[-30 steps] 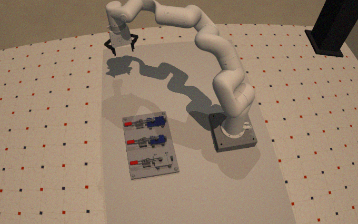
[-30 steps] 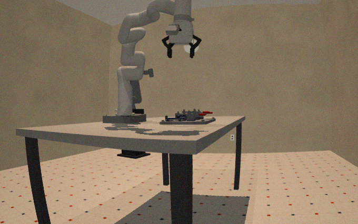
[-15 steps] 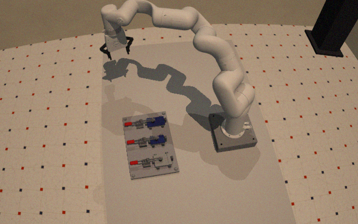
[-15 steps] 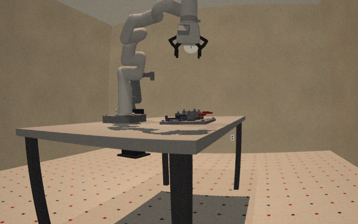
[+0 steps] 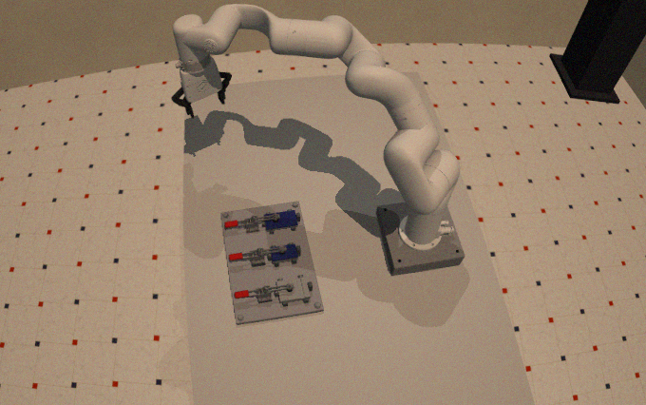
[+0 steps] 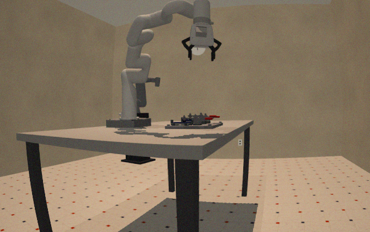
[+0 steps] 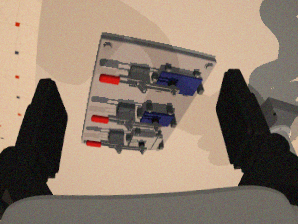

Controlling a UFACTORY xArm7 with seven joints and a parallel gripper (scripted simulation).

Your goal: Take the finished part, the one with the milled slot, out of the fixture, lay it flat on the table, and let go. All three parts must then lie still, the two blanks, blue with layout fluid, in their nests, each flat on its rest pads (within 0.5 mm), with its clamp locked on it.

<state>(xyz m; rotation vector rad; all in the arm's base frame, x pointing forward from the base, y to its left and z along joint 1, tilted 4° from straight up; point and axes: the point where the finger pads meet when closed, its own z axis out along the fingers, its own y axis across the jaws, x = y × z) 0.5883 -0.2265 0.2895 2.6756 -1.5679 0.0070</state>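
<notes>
A grey fixture plate (image 5: 272, 260) lies on the table with three nests, each with a red-handled toggle clamp. Two blue blanks (image 5: 282, 220) (image 5: 286, 252) sit in the far and middle nests. The grey finished part (image 5: 294, 294) with a slot sits in the near nest. My gripper (image 5: 202, 97) is open and empty, high above the table and far from the fixture. In the wrist view the fixture (image 7: 147, 96) shows far below between my open fingers. In the side view the gripper (image 6: 201, 53) hangs well above the fixture (image 6: 194, 122).
The arm's base (image 5: 419, 243) stands on the table to the right of the fixture. A dark post (image 5: 598, 48) stands on the floor at the far right. The table edges drop to a tiled floor.
</notes>
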